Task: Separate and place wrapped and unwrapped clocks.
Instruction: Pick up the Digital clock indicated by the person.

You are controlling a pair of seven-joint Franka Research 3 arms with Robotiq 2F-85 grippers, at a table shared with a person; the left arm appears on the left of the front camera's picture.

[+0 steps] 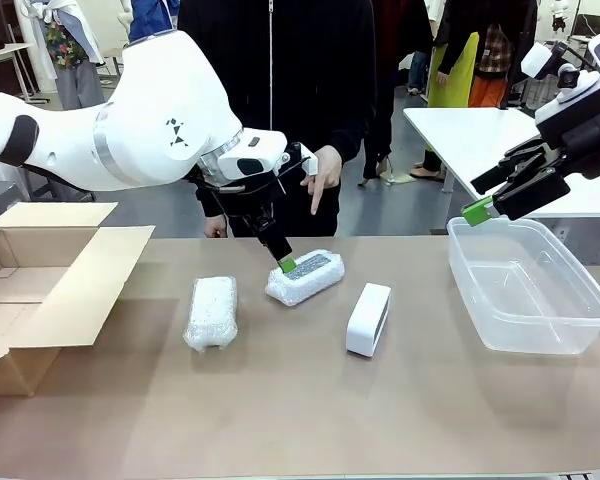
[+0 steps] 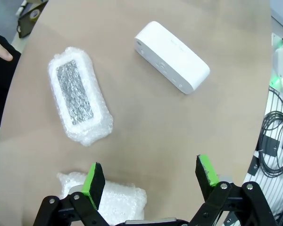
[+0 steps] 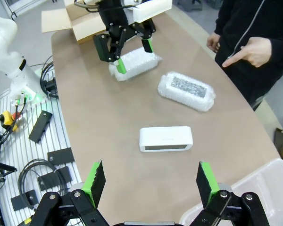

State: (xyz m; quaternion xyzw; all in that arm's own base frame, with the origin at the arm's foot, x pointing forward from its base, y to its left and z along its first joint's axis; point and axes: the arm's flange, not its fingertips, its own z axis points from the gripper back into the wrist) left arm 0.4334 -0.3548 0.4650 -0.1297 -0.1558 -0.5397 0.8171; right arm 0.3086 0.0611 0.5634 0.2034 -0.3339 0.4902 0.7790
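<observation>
Bubble-wrapped whitish bundle (image 1: pixel 211 312), grey-faced wrapped bundle (image 1: pixel 305 277) and bare white plastic block (image 1: pixel 368 319) all lie on the brown surface (image 1: pixel 280 420). The cardboard box (image 1: pixel 80 290) and clear plastic tub (image 1: pixel 540 335) look empty. Left pincer (image 2: pixel 150 175), above the whitish bundle, and right pincer (image 3: pixel 151 176) gape apart, holding nothing, so the sorting looks unstarted.

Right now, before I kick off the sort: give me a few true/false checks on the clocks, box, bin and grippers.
1. The left gripper and the right gripper are both open and hold nothing. True.
2. The bare white clock lies in the clear bin. False: it stands on the table, outside the bin.
3. Two bubble-wrapped clocks lie on the table, a plain bundle and a dark-faced bundle. True.
4. The cardboard box is on the robot's right. False: it is on its left; the bin is on its right.
5. The person's hand points a finger downward. True.
</observation>
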